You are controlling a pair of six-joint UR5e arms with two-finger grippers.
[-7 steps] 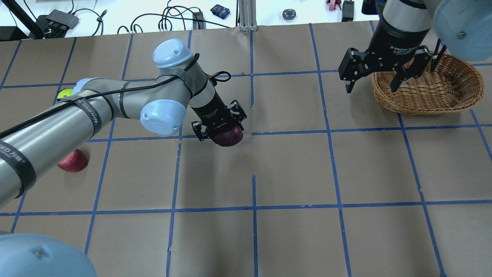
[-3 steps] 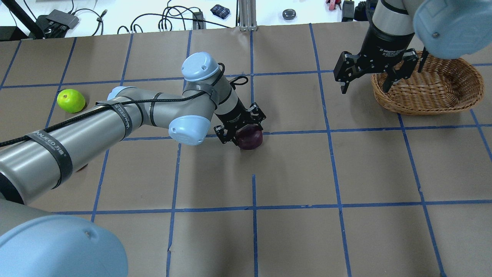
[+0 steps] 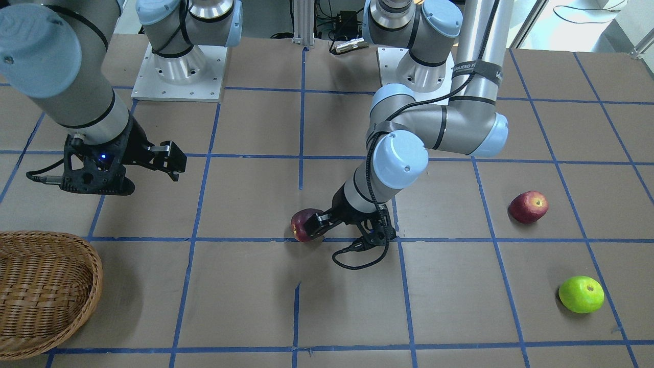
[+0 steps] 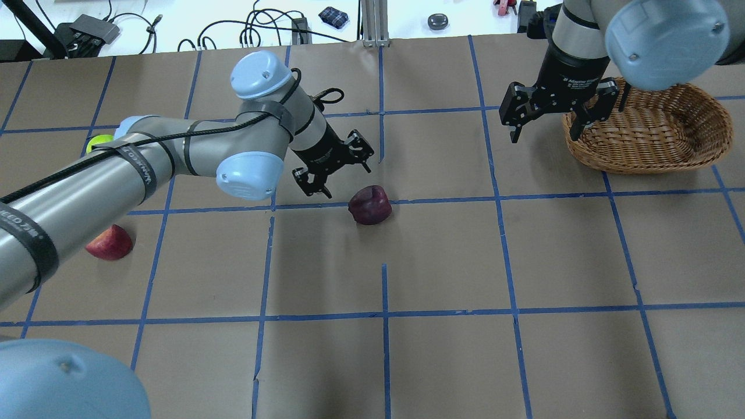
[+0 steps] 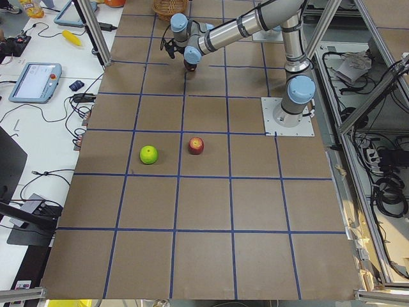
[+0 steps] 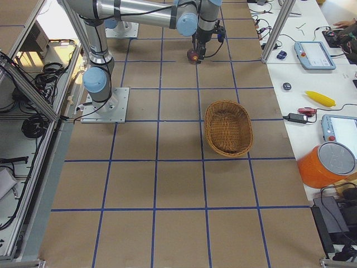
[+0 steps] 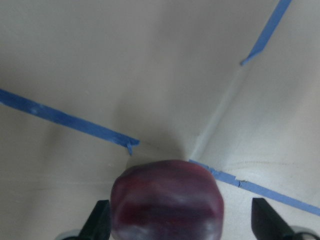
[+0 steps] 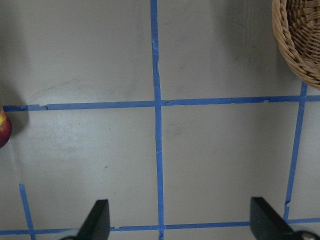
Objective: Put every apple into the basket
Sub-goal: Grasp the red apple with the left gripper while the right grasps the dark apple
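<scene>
**Dark apple parked mid-counter, both claws empty**

Front-facing: finds the dark apple (image 3: 302, 225) down on the counter (image 3: 245, 306) near its middle. Shows the left claw (image 3: 321, 221) low and right up against it; cannot tell touching from just beside. Shows the right claw (image 3: 171, 156) hanging well apart on the basket (image 3: 96, 276) side. Leaves the red apple (image 3: 528, 206) and the green apple (image 3: 581, 294) out toward the robot's left end, both well apart from the basket.

Overhead: puts the left claw (image 4: 343, 177) spread wide and holding nothing, just beside the dark apple (image 4: 370, 205) on its left. Has the right claw (image 4: 545, 137) equally spread and bare, hovering by the basket rim (image 4: 640, 166), with the dark apple off to its left.

Left wrist: frames the dark apple between the two fingertips (image 7: 97, 227), with a wide gap on one side, so no grip.

Right wrist: catches only bare counter between wide-set fingertips (image 8: 97, 220), a sliver of apple at the left edge, basket rim at upper right.

Exterior right: shows no apple inside the basket (image 6: 227, 151). Too small here for either claw's opening.

Reads as a relay. Makes the right claw the likely taker, being the one by the basket: a reach leftward and down. Needs no turning of the wrist for a round fruit with no long axis.
</scene>
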